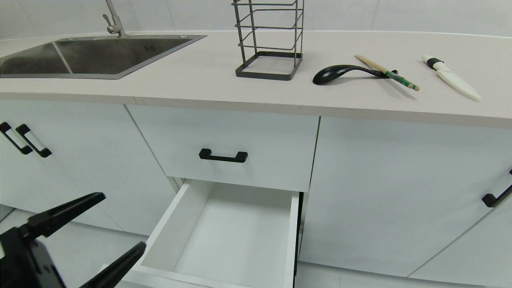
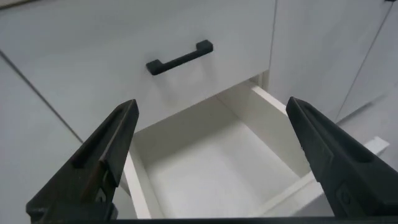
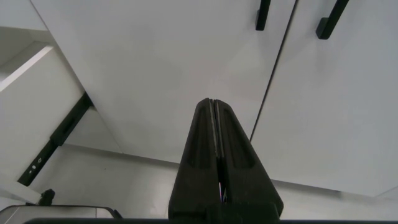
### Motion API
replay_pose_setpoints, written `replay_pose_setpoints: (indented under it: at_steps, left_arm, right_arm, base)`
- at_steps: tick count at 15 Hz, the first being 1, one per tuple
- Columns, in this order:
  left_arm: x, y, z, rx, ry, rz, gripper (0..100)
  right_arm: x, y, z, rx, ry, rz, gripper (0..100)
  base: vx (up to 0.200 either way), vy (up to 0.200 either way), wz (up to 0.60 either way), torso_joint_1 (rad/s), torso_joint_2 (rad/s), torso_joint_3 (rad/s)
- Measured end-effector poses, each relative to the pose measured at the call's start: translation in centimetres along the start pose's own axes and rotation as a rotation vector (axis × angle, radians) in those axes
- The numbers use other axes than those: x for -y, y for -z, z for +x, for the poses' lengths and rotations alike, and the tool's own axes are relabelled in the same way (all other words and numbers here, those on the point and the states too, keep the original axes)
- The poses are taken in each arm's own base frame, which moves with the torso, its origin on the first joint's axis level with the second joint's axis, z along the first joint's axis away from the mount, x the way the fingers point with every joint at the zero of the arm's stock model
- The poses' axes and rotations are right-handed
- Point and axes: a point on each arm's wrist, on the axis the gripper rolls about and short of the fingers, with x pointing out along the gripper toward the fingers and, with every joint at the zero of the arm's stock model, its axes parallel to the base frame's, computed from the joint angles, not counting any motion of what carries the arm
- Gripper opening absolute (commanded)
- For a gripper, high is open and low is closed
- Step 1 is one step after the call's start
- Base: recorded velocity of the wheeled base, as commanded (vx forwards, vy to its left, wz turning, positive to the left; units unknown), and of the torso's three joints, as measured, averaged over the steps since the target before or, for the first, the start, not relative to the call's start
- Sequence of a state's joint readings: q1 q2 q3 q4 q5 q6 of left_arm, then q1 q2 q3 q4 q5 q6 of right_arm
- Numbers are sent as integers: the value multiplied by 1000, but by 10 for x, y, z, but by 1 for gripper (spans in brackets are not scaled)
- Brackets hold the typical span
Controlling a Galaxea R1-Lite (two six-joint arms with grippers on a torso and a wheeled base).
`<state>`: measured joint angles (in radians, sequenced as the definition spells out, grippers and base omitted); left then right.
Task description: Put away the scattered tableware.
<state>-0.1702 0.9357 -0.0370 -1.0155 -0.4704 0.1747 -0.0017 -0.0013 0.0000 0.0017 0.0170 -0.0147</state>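
Left gripper point(image 1: 124, 220): I see it spread wide beside the open white drawer point(image 1: 294, 224)
Right gripper point(image 3: 212, 102): pinched together

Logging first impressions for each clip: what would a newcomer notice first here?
The white lower drawer stands pulled out under a closed drawer, with the open black left gripper hanging just left of its front. On the pale countertop above lie a black curved spoon, wooden chopsticks with green tips and a white knife, right of a dark wire rack.
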Motion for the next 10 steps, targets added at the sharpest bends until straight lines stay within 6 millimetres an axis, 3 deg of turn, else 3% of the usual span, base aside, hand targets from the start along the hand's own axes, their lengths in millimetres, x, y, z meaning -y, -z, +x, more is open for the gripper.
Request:
replay_pose_setpoints:
  at_steps: [3,6,8,10]
  left_arm:
    - [22,1,-45,22,-42,13,100]
    - [47,32,-83,-108,-115,-58,100]
    - [58,57,-99,-240,-321,-136,100]
    - [59,62,-107,-231,-568,-135,100]
  right_arm:
    - [0,0,0,0,-1,-1,0]
    - [0,0,0,0,0,0,0]
    - [0,0,0,0,0,0,0]
    - [0,0,0,-1,0,0,0]
  base:
    - [0,0,0,0,0,0]
    - [0,0,0,0,0,0]
    - [0,0,0,0,0,0]
    - [0,0,0,0,0,0]
